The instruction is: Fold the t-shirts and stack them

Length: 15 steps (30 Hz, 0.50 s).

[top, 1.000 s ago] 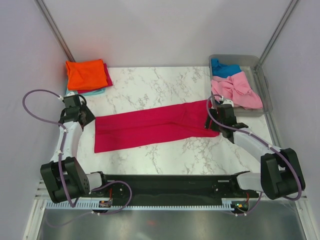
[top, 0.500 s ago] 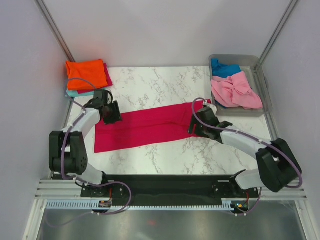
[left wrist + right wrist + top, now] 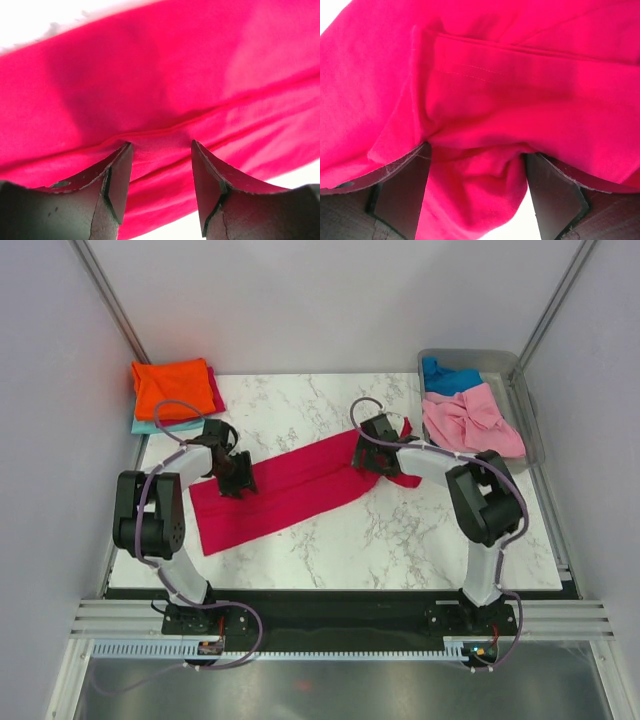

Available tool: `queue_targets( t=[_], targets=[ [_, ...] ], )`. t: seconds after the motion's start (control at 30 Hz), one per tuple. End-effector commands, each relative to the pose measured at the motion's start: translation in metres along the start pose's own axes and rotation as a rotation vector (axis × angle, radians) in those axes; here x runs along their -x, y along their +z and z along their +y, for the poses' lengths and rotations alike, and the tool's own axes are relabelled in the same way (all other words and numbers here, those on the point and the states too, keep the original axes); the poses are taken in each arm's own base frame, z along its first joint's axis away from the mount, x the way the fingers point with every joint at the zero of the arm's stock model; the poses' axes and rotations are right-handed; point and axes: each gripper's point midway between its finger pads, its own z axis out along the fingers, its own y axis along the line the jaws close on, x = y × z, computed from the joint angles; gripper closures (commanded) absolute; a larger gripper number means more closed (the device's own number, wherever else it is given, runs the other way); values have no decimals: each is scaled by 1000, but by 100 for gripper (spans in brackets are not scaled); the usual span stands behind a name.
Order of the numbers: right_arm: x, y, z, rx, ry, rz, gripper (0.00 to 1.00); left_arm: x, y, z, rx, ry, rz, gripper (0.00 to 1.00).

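**Both arms are swinging inward over the crimson shirt (image 3: 295,490)**

Since a second ago, both arms are leaving the shirt's outer ends and closing toward its middle, and the shirt is now lying slanted, its left end nearer the arms and its right end bunched up.

At the far left corner, a stack of three folded shirts is sitting against the wall: orange shirt (image 3: 172,385) on top, a dark pink edge (image 3: 216,390) below it, a teal shirt (image 3: 165,426) at the bottom. The left gripper (image 3: 161,145) is resting its tips on the crimson cloth with the jaws partly apart and a hem ridge running between them.

Bare table (image 3: 300,400) is lying open beyond the shirt, between stack and tub, and again along the near side.

The right gripper (image 3: 475,150) is standing wide, with a wad of crimson cloth filling the gap; I cannot tell whether it is clamping. One tub (image 3: 500,356) at the far right is holding two shirts, a blue shirt (image 3: 448,375) and a light pink shirt (image 3: 470,420), the pink one spilling over the near rim.

Six shirts, one tub, two arms.
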Motion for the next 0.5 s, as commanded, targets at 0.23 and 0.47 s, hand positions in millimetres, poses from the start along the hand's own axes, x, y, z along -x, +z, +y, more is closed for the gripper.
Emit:
queue_targets(
  t=[0.23, 0.47],
  targets=[
    [46, 99, 30, 0, -126, 111, 20, -94, -19, -68, -363, -62, 171, 36],
    [69, 137, 61, 93, -171, 103, 17, -162, -24, -129, -485, -107, 243, 31]
  ],
)
